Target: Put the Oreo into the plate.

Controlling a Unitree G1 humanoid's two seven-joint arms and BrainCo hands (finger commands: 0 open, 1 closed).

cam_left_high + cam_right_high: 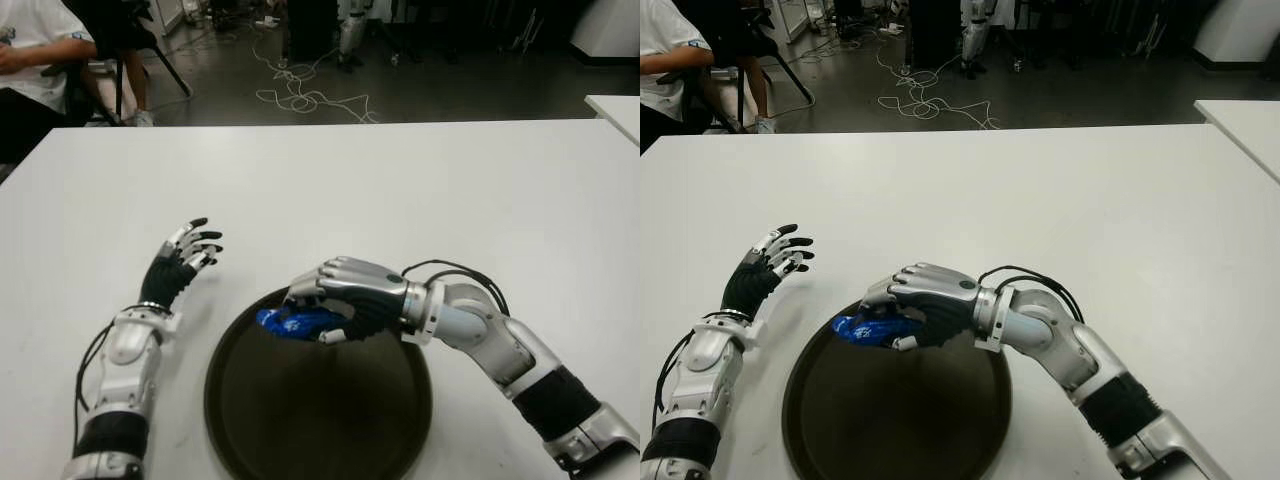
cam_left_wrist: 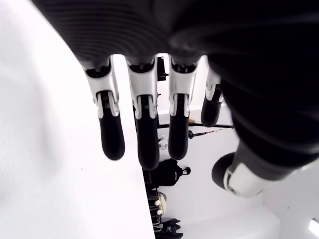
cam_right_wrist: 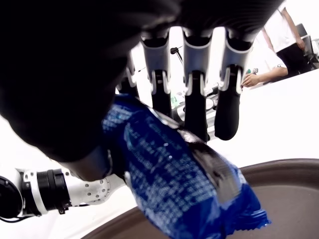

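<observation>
Dark and round, the shallow brown plate [image 1: 318,420] sits at the near edge of the white table [image 1: 400,190], and over its far rim hovers the robot's silver-and-black right hand [image 1: 345,298]. Its fingers are curled around a blue crinkled Oreo packet [image 1: 293,321], whose free end pokes out toward the robot's left above the plate. Head views cannot settle whether the packet touches the plate. From the right wrist view, the packet [image 3: 184,184] is pinned between thumb and black fingertips [image 3: 195,112], with white print on the wrapper and the plate's rim curving beneath it. Off the plate's left side shows the left hand [image 1: 185,255], well apart from the packet. Its own wrist view shows the fingers [image 2: 112,134] relaxed, slightly spread and holding nothing. Beyond the table's far left corner sits a person in a white shirt [image 1: 35,50], and pale cables [image 1: 300,95] lie tangled on the dark floor.
</observation>
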